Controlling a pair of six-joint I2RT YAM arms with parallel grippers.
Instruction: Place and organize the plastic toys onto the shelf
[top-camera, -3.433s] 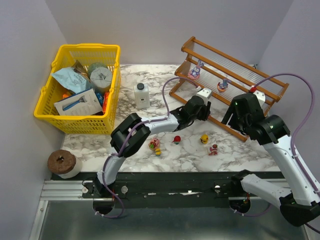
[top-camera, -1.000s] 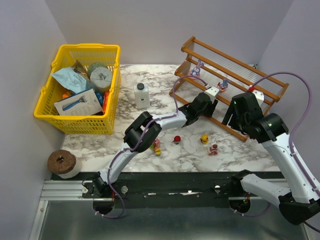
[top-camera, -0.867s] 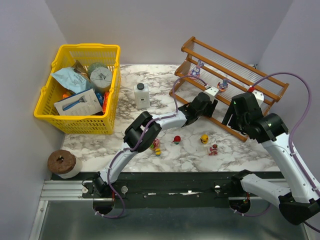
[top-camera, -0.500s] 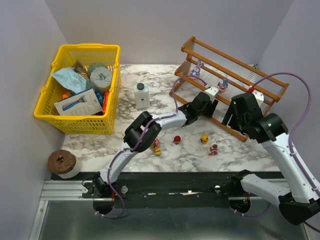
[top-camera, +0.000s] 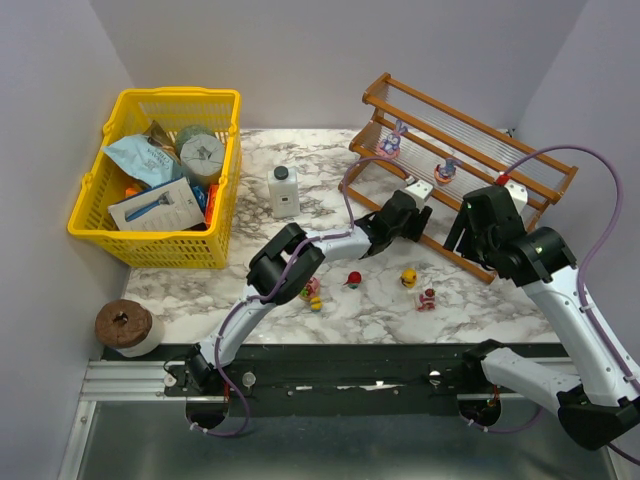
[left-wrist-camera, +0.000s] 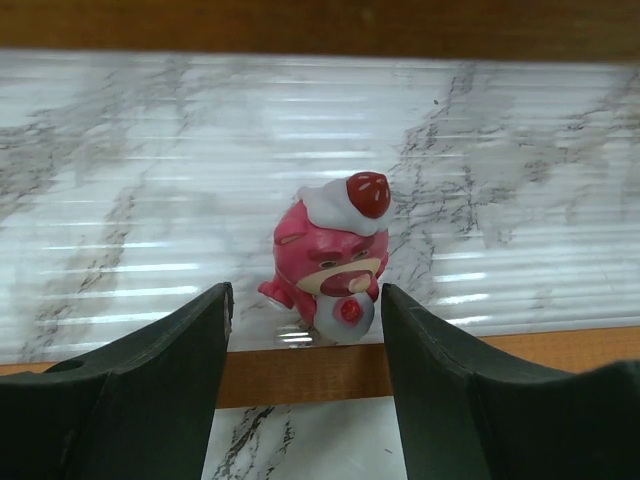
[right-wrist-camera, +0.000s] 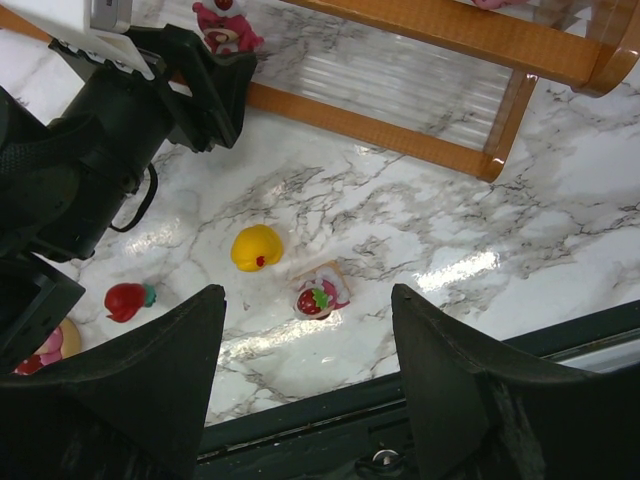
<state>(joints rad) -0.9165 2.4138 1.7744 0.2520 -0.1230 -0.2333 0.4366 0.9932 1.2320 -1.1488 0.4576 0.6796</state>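
Note:
My left gripper (left-wrist-camera: 305, 300) is open at the shelf's (left-wrist-camera: 300, 375) lower tier. Just beyond its fingertips, untouched, a pink-red bear figure (left-wrist-camera: 330, 255) with a strawberry cap stands on the clear ribbed panel. From above, that gripper (top-camera: 420, 203) reaches the shelf's (top-camera: 470, 125) front rail. Two purple bunnies (top-camera: 392, 141) (top-camera: 446, 169) sit on the middle tier. My right gripper (right-wrist-camera: 308, 300) hangs open and empty above the table, over a strawberry toy (right-wrist-camera: 320, 293) beside a yellow toy (right-wrist-camera: 256, 247). A red toy (top-camera: 353, 279) and a pink-yellow cluster (top-camera: 310, 291) lie further left.
A yellow mesh basket (top-camera: 165, 180) full of packets stands at the back left. A white bottle (top-camera: 284, 190) with a black cap is between basket and shelf. A brown roll (top-camera: 128, 325) sits at the front left corner, by the table's black front rail (top-camera: 350, 365).
My left jaws have spread apart in front of the pink-red bear figure, which stands alone on the lower tier. The left gripper has moved down and further toward the shelf. The right arm is unmoved.

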